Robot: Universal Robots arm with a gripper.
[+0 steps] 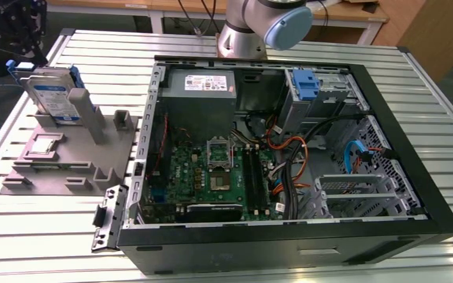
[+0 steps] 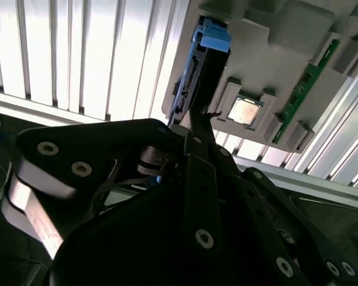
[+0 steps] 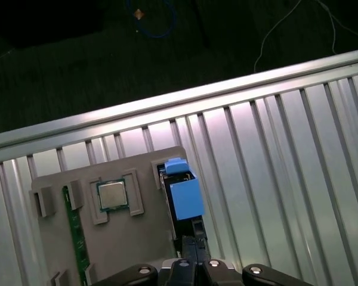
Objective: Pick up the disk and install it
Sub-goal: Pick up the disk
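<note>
The disk (image 1: 53, 94), silver with a white-and-blue label and a blue carrier, stands on edge in a slot of the grey holder (image 1: 61, 162) at the exterior view's left. My gripper (image 1: 22, 54) hangs just over the disk's top edge, close to the blue carrier. In the second wrist view the disk (image 2: 197, 71) appears edge-on, with the gripper (image 2: 200, 117) right at its near end. The first wrist view looks down on the blue carrier of the disk (image 3: 185, 199), and the gripper (image 3: 194, 239) is in line with it. Whether there is contact, I cannot tell.
The holder also carries a processor chip (image 3: 112, 195) and a green memory stick (image 3: 74, 238). The open computer case (image 1: 415, 177) lies on the slatted metal table, with a blue bracket (image 1: 305, 85) in its drive bay and a grey power supply (image 1: 207, 82). The arm's base (image 1: 246, 35) stands behind the case.
</note>
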